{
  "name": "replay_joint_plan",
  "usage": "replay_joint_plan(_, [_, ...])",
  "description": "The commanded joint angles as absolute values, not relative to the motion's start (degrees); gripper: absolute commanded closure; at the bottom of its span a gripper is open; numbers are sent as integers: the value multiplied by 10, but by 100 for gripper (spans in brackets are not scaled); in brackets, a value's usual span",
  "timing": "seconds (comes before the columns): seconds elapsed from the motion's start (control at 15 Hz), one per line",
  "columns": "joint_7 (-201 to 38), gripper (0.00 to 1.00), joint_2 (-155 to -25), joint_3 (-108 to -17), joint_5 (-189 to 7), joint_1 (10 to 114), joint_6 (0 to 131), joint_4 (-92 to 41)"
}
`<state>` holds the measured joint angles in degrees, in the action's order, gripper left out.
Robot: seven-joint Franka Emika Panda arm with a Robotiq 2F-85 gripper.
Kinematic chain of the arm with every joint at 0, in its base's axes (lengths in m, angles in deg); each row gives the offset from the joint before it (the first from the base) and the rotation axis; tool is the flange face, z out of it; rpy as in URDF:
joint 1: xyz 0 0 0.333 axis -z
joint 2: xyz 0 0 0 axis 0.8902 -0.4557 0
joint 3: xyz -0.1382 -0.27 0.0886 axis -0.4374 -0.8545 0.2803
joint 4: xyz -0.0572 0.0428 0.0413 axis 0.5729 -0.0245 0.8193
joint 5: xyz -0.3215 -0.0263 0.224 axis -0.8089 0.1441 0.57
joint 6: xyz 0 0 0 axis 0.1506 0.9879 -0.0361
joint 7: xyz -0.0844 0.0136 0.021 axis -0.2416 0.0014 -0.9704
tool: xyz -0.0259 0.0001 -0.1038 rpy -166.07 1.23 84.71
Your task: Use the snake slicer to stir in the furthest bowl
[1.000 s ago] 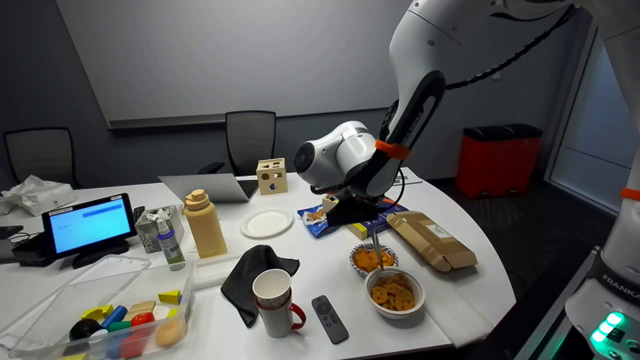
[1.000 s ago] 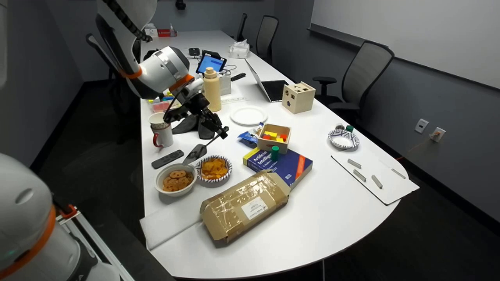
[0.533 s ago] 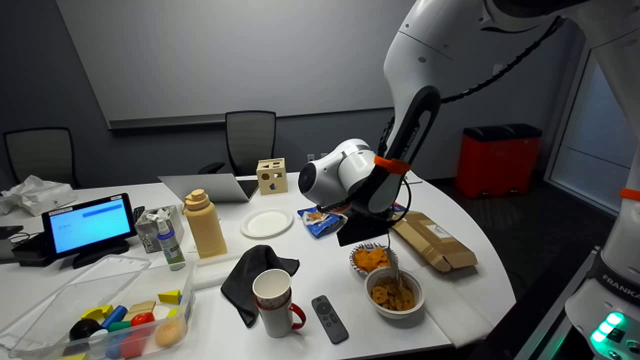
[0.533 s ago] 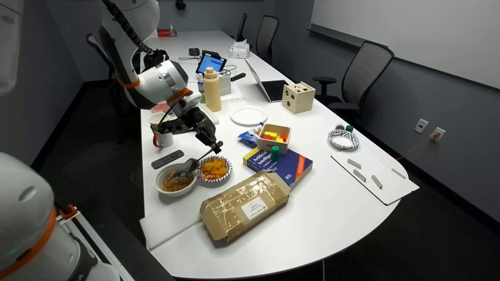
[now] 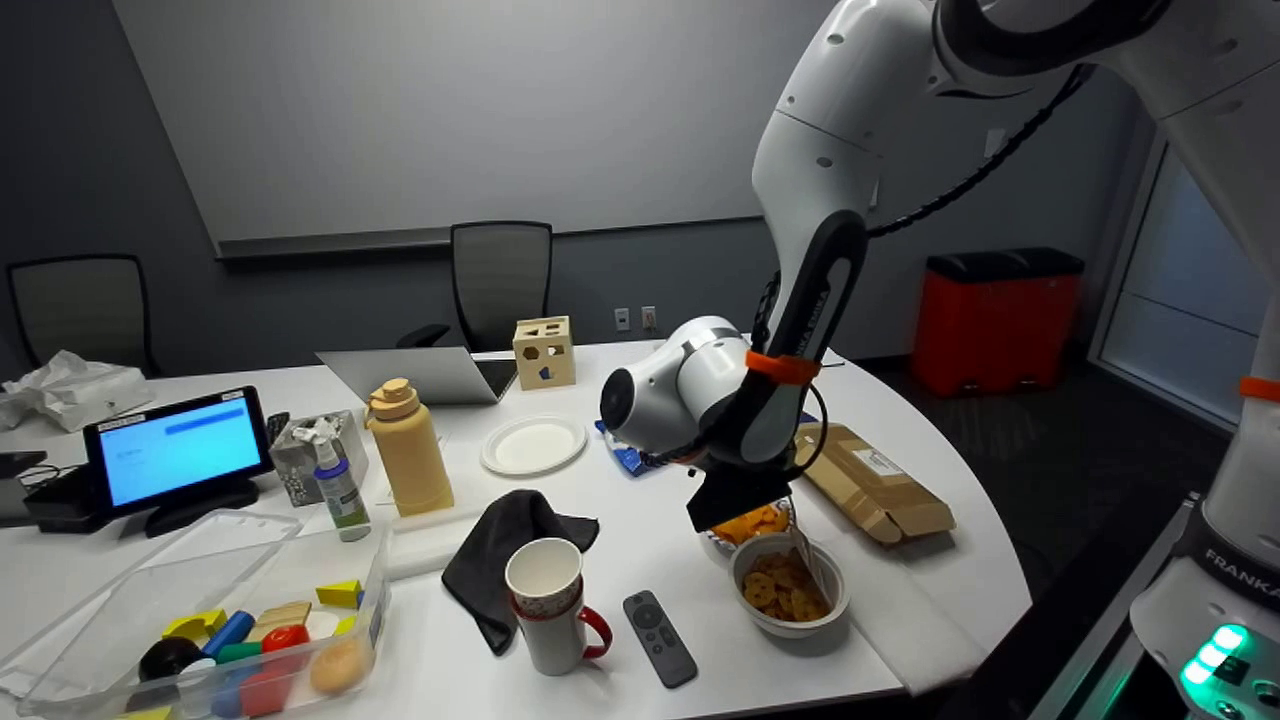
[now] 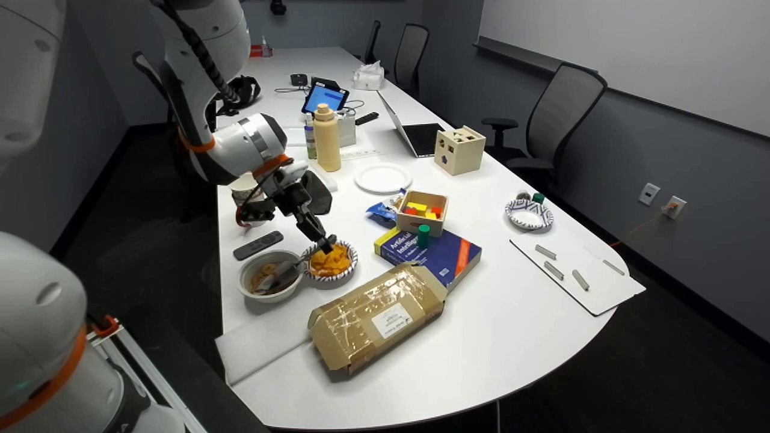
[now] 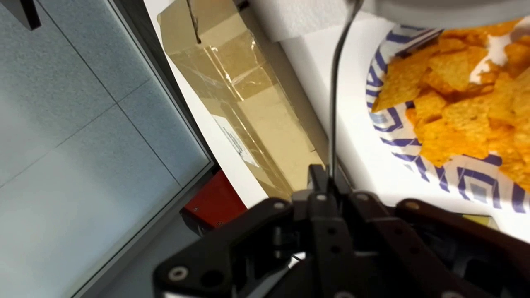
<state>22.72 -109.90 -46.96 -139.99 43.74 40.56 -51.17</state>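
My gripper (image 6: 328, 242) is shut on the thin metal shaft of the slicer and points down over the patterned bowl. In the wrist view the gripper (image 7: 330, 178) holds the slicer's shaft (image 7: 334, 91) between its fingertips. The slicer's flat metal blade (image 6: 283, 276) is tilted down inside the white bowl, against the cookies; it also shows as a blade (image 5: 808, 560) in an exterior view. The white bowl (image 5: 742, 600) holds cookies (image 6: 266, 275), and its rim (image 7: 447, 12) shows in the wrist view. The patterned bowl (image 6: 355, 266) with orange chips (image 7: 463, 111) stands beside it.
A cardboard box (image 6: 379, 319) lies beside the bowls. A remote (image 6: 258, 245), mugs (image 5: 555, 610) and a black cloth (image 5: 510, 550) are near. A blue book (image 6: 433, 252) bears a wooden block box (image 6: 421, 219). Another patterned bowl (image 6: 529, 222) stands farther off.
The arm has lowered and moved toward the bowls. The slicer's blade went from above the white bowl's rim down into the bowl among the cookies. The gripper stays shut on it.
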Motion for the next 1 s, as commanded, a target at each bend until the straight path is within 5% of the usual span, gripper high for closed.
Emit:
replay_joint_plan(0.0, [202, 99, -1112, -478, -1384, 423, 388, -490])
replay_joint_plan(0.13, [204, 71, -1116, -480, -1386, 419, 387, -483])
replay_joint_plan(0.67, [213, 10, -1114, -482, -1386, 409, 381, -472])
replay_joint_plan(0.8, [210, 0, -1110, -482, -1394, 409, 392, -476])
replay_joint_plan(0.93, [212, 0, -1108, -482, -1398, 406, 394, -475])
